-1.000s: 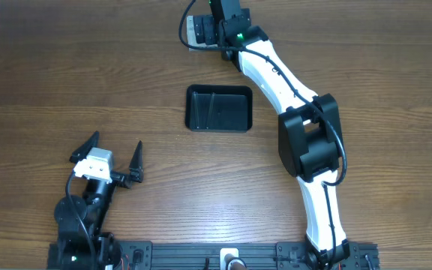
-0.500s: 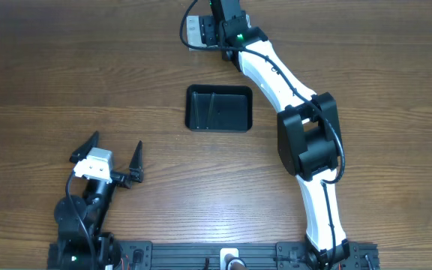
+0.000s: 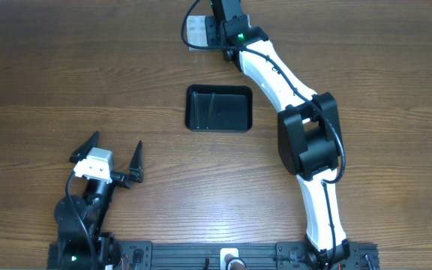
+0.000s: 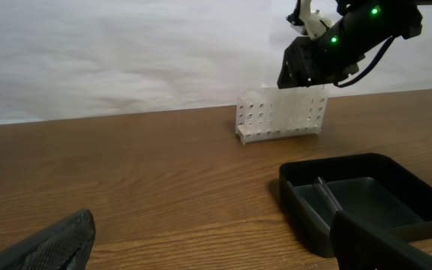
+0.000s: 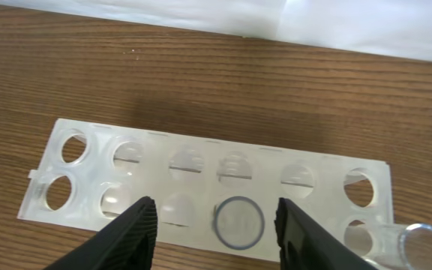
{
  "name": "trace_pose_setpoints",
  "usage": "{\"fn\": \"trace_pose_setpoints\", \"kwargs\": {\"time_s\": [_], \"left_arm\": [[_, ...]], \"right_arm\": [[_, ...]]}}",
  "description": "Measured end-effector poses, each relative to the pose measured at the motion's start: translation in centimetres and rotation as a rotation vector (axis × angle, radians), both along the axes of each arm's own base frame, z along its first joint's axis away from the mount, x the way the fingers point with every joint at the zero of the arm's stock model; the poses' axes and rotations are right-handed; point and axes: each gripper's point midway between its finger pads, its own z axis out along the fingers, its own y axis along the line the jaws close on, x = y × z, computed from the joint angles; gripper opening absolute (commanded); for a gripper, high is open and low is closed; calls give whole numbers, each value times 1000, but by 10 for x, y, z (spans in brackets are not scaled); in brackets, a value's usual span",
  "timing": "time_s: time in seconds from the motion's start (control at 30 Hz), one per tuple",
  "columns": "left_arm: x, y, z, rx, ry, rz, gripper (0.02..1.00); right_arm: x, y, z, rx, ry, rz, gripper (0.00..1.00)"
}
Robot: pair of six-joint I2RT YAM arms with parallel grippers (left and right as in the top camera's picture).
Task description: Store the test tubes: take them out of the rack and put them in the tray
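Observation:
A clear plastic rack [image 5: 201, 187] stands at the table's far side, also seen as the rack [image 3: 199, 31] and the rack [image 4: 282, 114]. My right gripper [image 5: 217, 238] hangs open just above it, one clear test tube [image 5: 238, 223] upright in a hole between its fingers [image 5: 130, 232]. Another tube [image 5: 424, 246] stands at the rack's end. The black tray [image 3: 190, 112] lies mid-table with one tube [image 4: 327, 196] lying in it. My left gripper [image 3: 111, 154] rests open near the front left, holding nothing.
Bare wooden table surrounds the tray and rack. A white wall [image 4: 126, 52] rises right behind the rack. The right arm [image 3: 276, 75] stretches diagonally past the tray's right side.
The right gripper has partly closed over the rack. The left arm has not moved.

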Motion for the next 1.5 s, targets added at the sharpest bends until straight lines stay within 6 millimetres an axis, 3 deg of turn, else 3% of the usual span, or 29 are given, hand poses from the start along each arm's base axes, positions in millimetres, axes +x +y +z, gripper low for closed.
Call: {"fn": "trace_pose_setpoints", "kwargs": {"time_s": [0.5, 1.17, 1.5], "left_arm": [[0, 0, 0, 0, 0, 0, 1000], [0, 0, 0, 0, 0, 0, 1000], [0, 0, 0, 0, 0, 0, 1000]], "right_arm": [[1, -5, 0, -5, 1, -10, 259], [2, -6, 0, -5, 1, -13, 112], [-1, -7, 0, -13, 12, -10, 93]]}}
